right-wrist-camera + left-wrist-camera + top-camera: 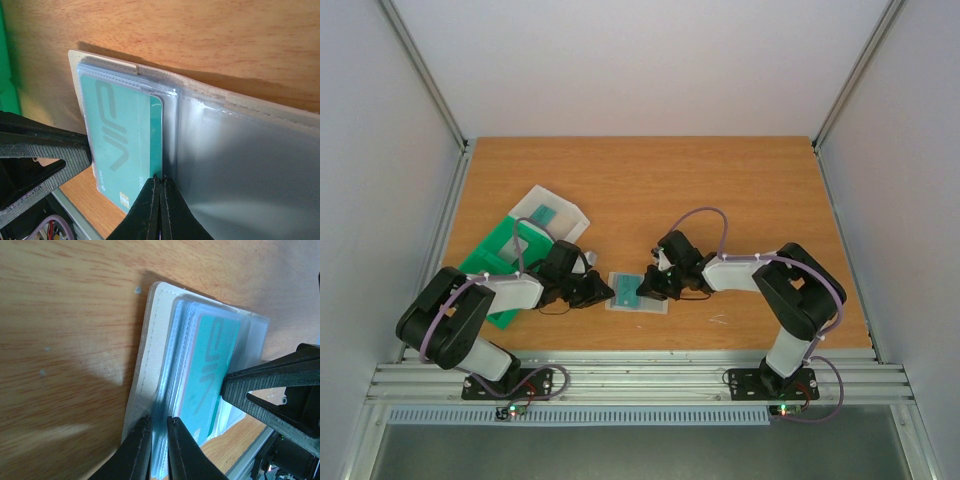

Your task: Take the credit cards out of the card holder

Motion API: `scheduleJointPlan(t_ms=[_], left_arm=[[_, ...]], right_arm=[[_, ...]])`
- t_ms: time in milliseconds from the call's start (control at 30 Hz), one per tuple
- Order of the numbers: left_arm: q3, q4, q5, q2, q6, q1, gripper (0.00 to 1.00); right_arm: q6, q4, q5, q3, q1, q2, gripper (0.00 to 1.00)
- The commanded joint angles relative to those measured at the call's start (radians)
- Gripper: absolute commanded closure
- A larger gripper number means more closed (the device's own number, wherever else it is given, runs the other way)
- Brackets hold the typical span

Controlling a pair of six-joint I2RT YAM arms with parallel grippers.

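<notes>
Found the card holder point(638, 295) lying open on the wooden table point(650, 190) between both arms. Saw the left gripper point(159, 421) clamped narrowly on its clear sleeve edge, and the right gripper point(160, 180) fully closed, tips touching the edge of the teal credit card point(120, 140) tucked inside a pocket.

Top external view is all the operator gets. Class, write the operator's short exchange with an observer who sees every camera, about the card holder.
Operator: Is the left gripper holding anything?
Observer: Yes, the left gripper pinches clear inner sleeves of the card holder.
Operator: And the right one?
Observer: The right gripper is shut, fingertips together, at the edge of the teal card.
</notes>
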Motion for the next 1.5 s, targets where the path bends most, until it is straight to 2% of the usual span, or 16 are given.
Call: scheduleJointPlan(t_ms=[0, 367, 533, 600, 967, 1100, 1467], left_arm=[[-0.029, -0.045, -0.055, 0.007, 0.024, -0.003, 0.88], [-0.046, -0.039, -0.057, -0.009, 0.019, -0.003, 0.88], [-0.045, -0.039, -0.054, -0.011, 0.018, -0.003, 0.88], [-0.045, -0.039, -0.052, -0.012, 0.02, -0.003, 0.88], [-0.055, -0.019, -0.05, -0.008, 0.014, -0.003, 0.88], [-0.057, -0.014, -0.045, -0.007, 0.014, -0.003, 0.87], [-0.072, 0.038, -0.03, -0.02, -0.029, -0.003, 0.85]], right_arm=[[-0.006, -0.022, 0.052, -0.031, -0.005, -0.034, 0.99], [0.0, 0.01, 0.038, -0.08, -0.02, -0.079, 0.99], [0.031, 0.095, 0.004, -0.087, -0.02, -0.052, 0.85], [0.035, 0.11, 0.004, -0.089, -0.021, -0.042, 0.84], [0.051, 0.155, 0.001, -0.12, -0.043, -0.04, 0.91], [0.062, 0.196, -0.004, -0.148, -0.052, -0.061, 0.99], [0.062, 0.189, 0.001, -0.183, -0.059, -0.138, 0.99]])
